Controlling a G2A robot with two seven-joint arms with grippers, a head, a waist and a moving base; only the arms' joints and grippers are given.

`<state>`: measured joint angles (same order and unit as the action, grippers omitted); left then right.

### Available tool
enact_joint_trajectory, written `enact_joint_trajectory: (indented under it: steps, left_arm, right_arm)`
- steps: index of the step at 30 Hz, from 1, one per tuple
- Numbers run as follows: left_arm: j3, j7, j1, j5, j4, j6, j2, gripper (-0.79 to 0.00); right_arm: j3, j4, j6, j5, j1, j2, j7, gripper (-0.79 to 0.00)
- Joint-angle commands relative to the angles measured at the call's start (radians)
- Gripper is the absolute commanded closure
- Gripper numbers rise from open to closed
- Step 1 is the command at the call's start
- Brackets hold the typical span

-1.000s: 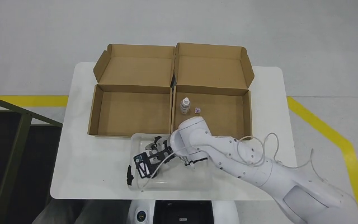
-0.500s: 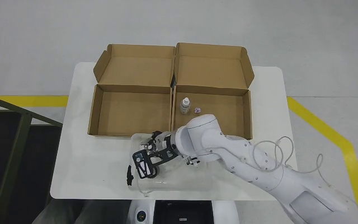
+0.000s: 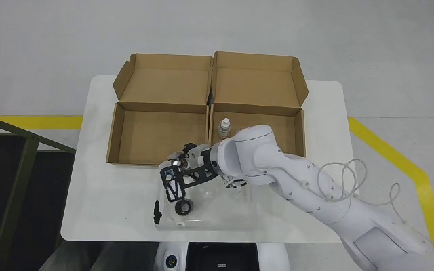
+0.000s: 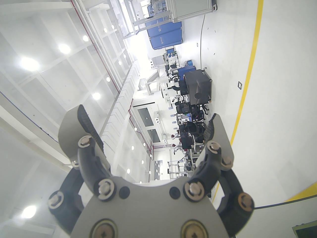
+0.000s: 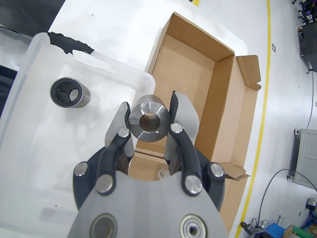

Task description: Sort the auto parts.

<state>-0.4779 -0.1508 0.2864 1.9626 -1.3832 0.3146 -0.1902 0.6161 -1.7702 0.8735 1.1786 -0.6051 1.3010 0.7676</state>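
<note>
Table (image 3: 95, 196), white, smooth and round-cornered, carries everything. Two brown cardboard boxes sit side by side on its far half with their lids folded back. The left box (image 3: 159, 139) has a bare floor. The right box (image 3: 278, 132) holds a small white bottle (image 3: 224, 127), upright near the shared wall. Just in front of the boxes is a clear plastic bin (image 5: 29, 130), shallow, with rounded corners and a milky rim.

The white right arm (image 3: 305, 193) lies across from the near right. In the top view it covers the bin's right part and the near left corner of the right box. Its right gripper (image 5: 149, 104) is clamped on a sleeve (image 5: 149, 122), a short, thick-walled steel cylinder with a round bore and a dull machined end face. Ribbed black pads (image 5: 172, 102) press its curved sides. The sleeve hangs over the bin's far edge, just beside the left box's near wall.

The left gripper (image 4: 148, 113), grey plates on black links, is spread wide with nothing between its fingers and points out into the room.

A bearing (image 5: 68, 95), a shiny cylinder with a black ribbed bore, stands on end on the bin floor, apart from the sleeve. Torn black tape (image 5: 69, 44) patches one corner of the bin's rim.
</note>
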Motion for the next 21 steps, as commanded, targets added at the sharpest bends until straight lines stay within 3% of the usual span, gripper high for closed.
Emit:
enact_joint_trajectory:
  steps: [1,21]
  left_arm:
    - [0.0,0.0,0.0,0.0,0.0,0.0,0.0,-0.785]
    - [0.0,0.0,0.0,0.0,0.0,0.0,0.0,-0.785]
  right_arm:
    - [0.005,0.014,-0.002,0.001,0.011,0.002,-0.008,0.0]
    - [-0.047,0.299,-0.007,-0.03,0.147,0.063,-0.09,0.0]
